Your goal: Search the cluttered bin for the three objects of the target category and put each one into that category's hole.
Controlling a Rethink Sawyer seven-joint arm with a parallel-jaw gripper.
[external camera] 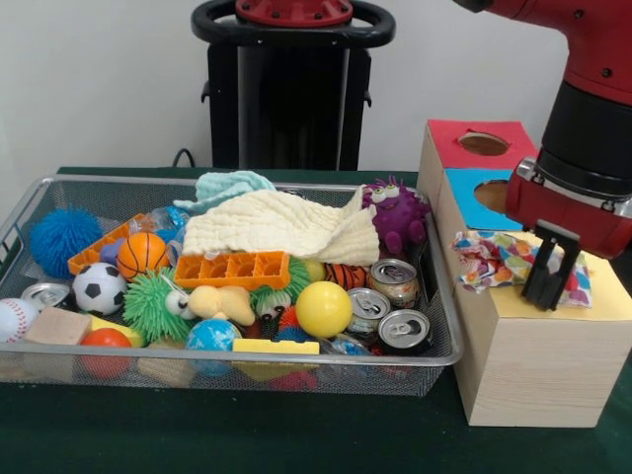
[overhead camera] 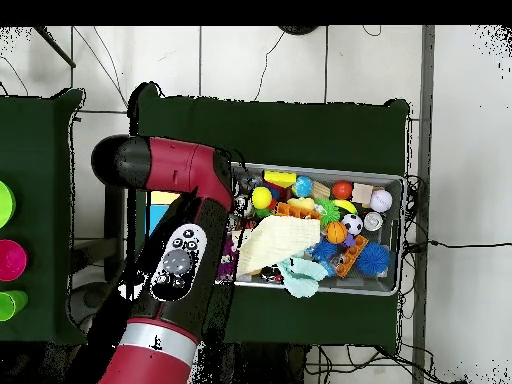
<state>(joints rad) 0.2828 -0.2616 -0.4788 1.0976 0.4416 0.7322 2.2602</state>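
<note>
A wire-mesh bin (external camera: 439, 296) holds a dense jumble: a cream quilted cloth (external camera: 281, 225) draped over the far middle, a pale blue-green cloth (external camera: 229, 186) behind it, an orange plastic tray (external camera: 232, 269) with square cells, a smooth yellow ball (external camera: 324, 308), a spiky green rubber ball (external camera: 153, 304), a fuzzy blue ball (external camera: 61, 238), a small basketball (external camera: 142, 255), a soccer ball (external camera: 99, 287), a baseball (external camera: 15, 318) and a purple plush monster (external camera: 397, 213). Three metal cans (external camera: 395, 280) stand upright by the bin's right wall, pull-tab lids facing up.

Beside the bin sits a pale wooden box (external camera: 533, 375) with red, blue and yellow top panels (the red and blue ones each show a round hole). A crinkly, multicoloured patterned bag (external camera: 499, 259) lies on the yellow panel. The gripper (external camera: 549, 278) hangs over that bag's right part with its dark fingers close together; they seem to touch or pinch it, but I cannot tell whether they actually hold it.

Only the front view shows the bag and the fingers. From overhead the red and black arm (overhead camera: 175, 265) covers nearly all of the box, leaving slivers of blue and yellow, though most of the bin's rectangular outline shows there.
</note>
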